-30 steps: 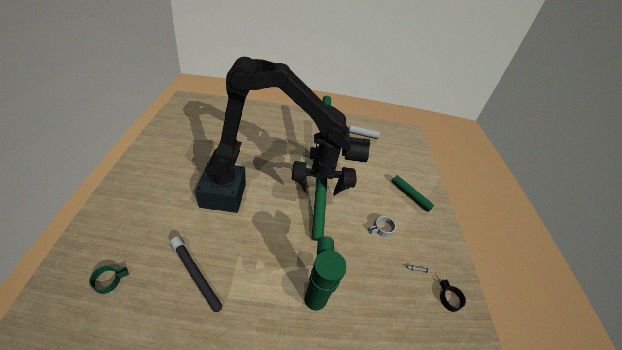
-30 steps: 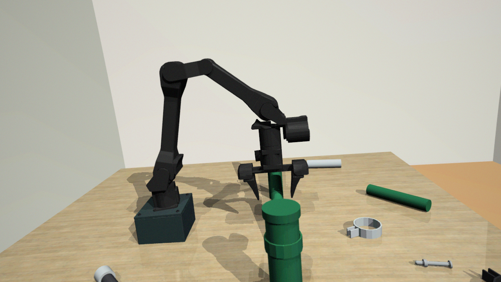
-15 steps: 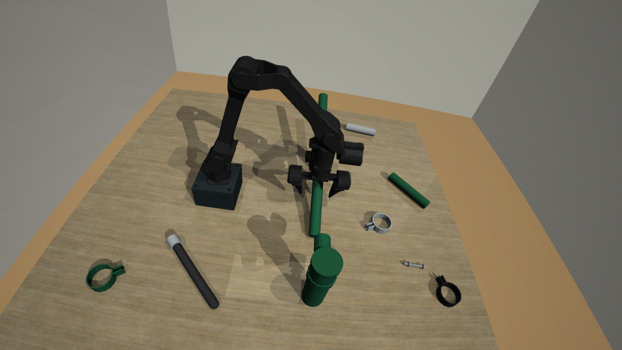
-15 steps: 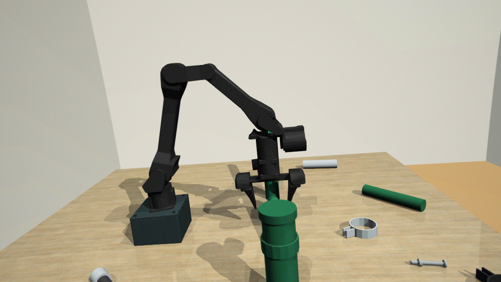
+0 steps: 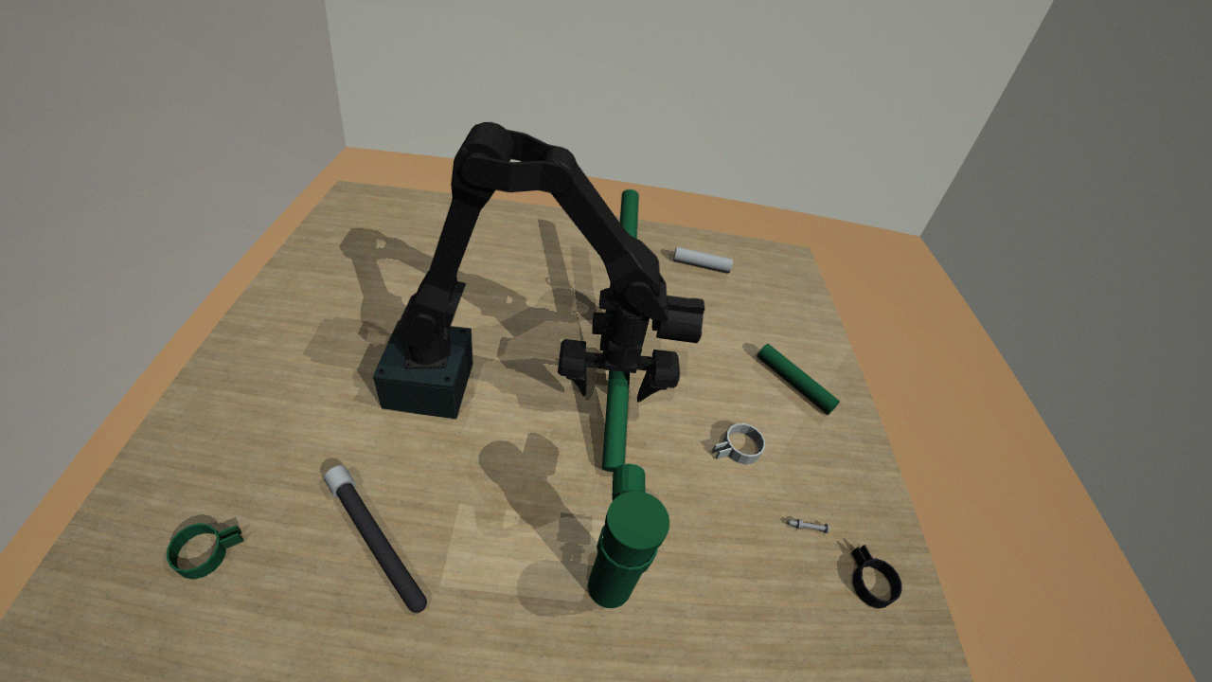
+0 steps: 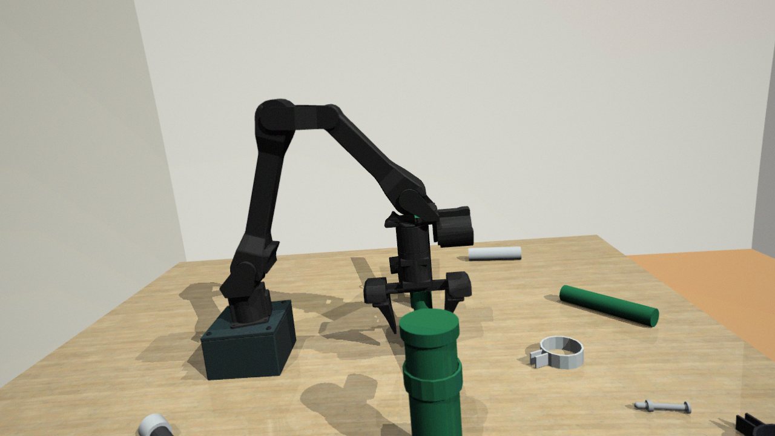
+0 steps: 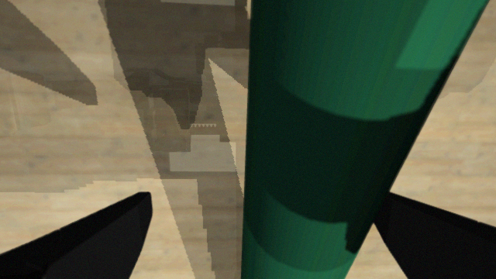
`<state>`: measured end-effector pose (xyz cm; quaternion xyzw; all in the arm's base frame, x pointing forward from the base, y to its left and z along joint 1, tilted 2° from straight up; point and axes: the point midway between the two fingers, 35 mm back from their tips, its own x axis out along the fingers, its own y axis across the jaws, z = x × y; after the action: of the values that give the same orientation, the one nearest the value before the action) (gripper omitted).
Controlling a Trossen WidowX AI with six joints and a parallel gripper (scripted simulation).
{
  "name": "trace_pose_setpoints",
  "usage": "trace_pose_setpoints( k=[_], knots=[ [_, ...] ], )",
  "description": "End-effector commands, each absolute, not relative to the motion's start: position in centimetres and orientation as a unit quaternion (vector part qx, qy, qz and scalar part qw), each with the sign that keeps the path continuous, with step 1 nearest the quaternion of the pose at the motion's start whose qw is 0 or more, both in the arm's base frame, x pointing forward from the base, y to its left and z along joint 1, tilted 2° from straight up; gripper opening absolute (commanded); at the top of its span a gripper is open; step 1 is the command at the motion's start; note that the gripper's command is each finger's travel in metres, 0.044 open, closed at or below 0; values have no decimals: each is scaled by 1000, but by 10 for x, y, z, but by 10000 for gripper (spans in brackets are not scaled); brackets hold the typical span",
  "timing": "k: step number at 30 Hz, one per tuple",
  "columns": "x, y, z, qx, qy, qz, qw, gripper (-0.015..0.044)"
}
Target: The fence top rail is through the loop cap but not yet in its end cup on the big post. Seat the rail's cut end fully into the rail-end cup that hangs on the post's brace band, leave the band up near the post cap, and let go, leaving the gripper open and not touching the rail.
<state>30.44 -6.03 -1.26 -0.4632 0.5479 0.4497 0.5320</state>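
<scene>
your green top rail (image 5: 617, 406) runs raised above the table, its cut end just short of the rail-end cup (image 5: 629, 479), with a small gap showing between them in the top view. the cup sits beside the big post (image 5: 625, 551), whose brace band (image 6: 432, 381) rides just under the post cap (image 6: 428, 324). your gripper (image 5: 619, 381) straddles the rail from above with fingers spread wide on either side, grasping nothing. around it you have a grey band (image 5: 743, 442), a short green pipe (image 5: 797, 378), a grey tube (image 5: 703, 260), a bolt (image 5: 806, 526), a black band (image 5: 875, 581), a green band (image 5: 198, 550) and a black rod (image 5: 373, 537).
</scene>
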Motion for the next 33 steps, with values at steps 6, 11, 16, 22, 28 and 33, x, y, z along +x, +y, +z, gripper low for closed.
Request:
trace_pose_setpoints(
  k=[6, 11, 16, 22, 28, 33],
  knots=[
    [303, -59, -17, -461, 548, 454, 531, 256],
    [303, -59, -17, -461, 548, 454, 531, 203],
    [303, -59, -17, -461, 548, 454, 531, 170],
    [303, -59, -17, -461, 548, 454, 531, 130],
    [305, -61, -11, -461, 548, 454, 531, 0],
    [306, -67, -3, -473, 558, 444, 518, 0]
  ],
)
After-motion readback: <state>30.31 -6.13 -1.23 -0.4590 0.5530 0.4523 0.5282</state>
